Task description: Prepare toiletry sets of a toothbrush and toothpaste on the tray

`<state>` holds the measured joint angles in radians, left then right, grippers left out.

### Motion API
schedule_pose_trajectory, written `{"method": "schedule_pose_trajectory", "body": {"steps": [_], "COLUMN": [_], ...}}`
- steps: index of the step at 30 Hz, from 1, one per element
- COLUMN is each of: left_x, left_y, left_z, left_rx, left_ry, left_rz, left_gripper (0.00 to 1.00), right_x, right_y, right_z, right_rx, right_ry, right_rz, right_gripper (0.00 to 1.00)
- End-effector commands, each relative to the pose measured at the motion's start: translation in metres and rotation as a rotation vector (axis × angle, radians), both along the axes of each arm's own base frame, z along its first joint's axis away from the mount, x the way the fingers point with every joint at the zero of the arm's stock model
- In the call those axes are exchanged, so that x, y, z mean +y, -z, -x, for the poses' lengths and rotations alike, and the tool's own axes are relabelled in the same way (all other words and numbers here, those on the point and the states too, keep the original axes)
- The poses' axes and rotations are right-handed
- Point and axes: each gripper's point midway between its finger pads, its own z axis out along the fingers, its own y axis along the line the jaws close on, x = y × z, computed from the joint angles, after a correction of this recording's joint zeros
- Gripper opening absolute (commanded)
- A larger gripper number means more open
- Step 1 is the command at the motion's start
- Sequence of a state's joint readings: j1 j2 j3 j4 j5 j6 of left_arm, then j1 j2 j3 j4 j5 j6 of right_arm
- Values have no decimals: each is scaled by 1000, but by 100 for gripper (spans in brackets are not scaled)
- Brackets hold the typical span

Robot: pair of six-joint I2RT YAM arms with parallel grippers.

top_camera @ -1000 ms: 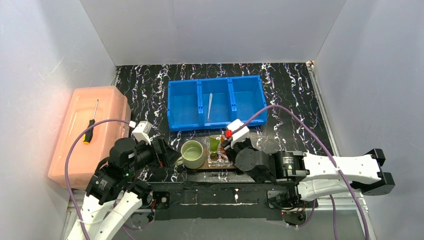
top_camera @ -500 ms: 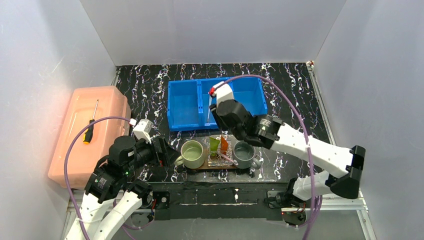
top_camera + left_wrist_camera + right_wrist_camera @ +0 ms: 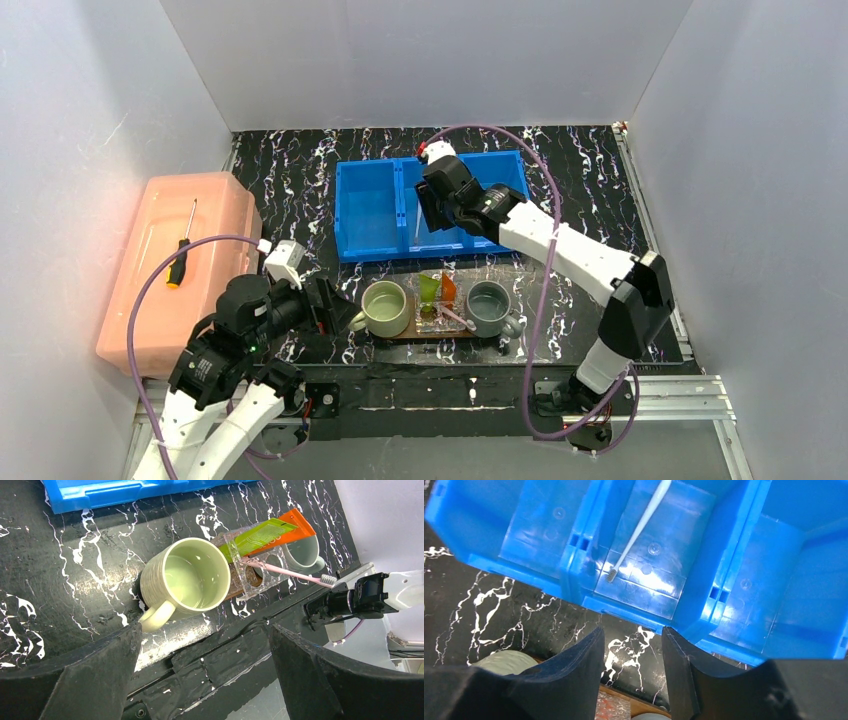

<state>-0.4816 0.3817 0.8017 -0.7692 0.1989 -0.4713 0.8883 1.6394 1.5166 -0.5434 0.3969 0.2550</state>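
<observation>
Thin white toothbrush (image 3: 639, 530), lime-green tube (image 3: 260, 532), orange tube (image 3: 304, 526)

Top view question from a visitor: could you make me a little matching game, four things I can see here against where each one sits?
Things
1. screwdriver
2. white toothbrush
3. pink toothbrush
4. green mug

Places
A. lying across the clear holder
B. on the pink box
C. on the tray, left of the clear holder
D. in the blue bin's middle compartment

Pairs: 1-B; 2-D; 3-A; 4-C
</observation>
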Motion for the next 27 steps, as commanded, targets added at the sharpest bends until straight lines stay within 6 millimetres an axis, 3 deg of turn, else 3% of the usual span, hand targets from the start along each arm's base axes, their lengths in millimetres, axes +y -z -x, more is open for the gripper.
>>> {"method": "schedule_pose_trajectory", "body": {"steps": [1,12,27], "left_x": [-2,-3,-4], "left_y": [2,2,2], "left_z": [1,2,1], "left_rx": [-3,-6,-5], "left_ry": [26,33,38], "left_rz": [-8,-4,-3], "left_gripper": [98,98,98], "right_x": [11,18,41], "right_y": [-5,46,109], "right_z": [-26,-70,-109], "right_rx": [20,95,188], "right_ry": [35,92,111], "right_rz": [-109,-108,-90], "right_gripper": [55,60,63]}}
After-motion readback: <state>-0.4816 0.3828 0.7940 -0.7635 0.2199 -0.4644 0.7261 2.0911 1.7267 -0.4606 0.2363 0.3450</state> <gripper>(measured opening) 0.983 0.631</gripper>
